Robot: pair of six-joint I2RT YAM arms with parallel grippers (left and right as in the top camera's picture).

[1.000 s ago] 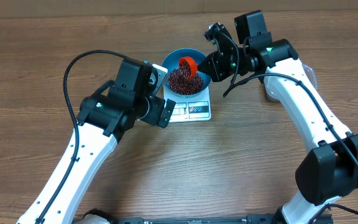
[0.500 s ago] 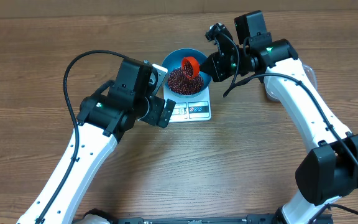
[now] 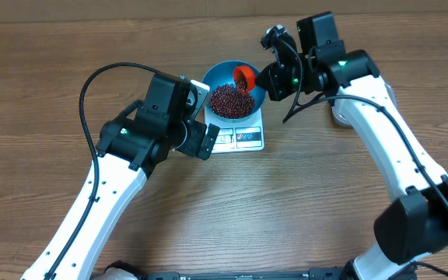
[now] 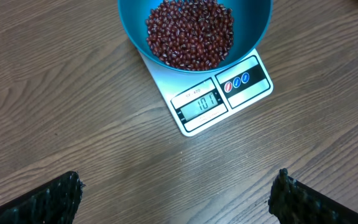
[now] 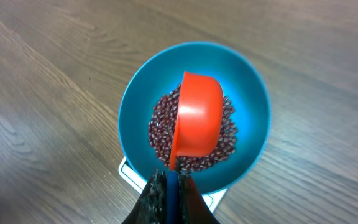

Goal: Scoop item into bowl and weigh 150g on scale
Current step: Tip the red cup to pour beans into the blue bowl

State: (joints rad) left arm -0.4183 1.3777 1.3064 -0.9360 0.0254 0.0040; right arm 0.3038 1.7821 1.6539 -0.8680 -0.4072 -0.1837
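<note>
1. The right claw (image 5: 169, 198) pinches the handle of an orange plastic scoop (image 5: 197, 118). The left claw (image 4: 176, 199) is spread and empty.
2. Small dark red-brown beans (image 4: 188, 34) fill the round blue bowl (image 5: 253, 87) on the flat white scale (image 4: 222, 102).
3. The display appears short of target, so add small scoops and tip slowly.
4. The brown wood-grain desk (image 4: 73, 93) is bare nearby. The room is unseen.

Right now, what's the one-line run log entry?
right gripper: shut on scoop, tipped over bowl | beans: in bowl on scale | left gripper: open, empty
</note>
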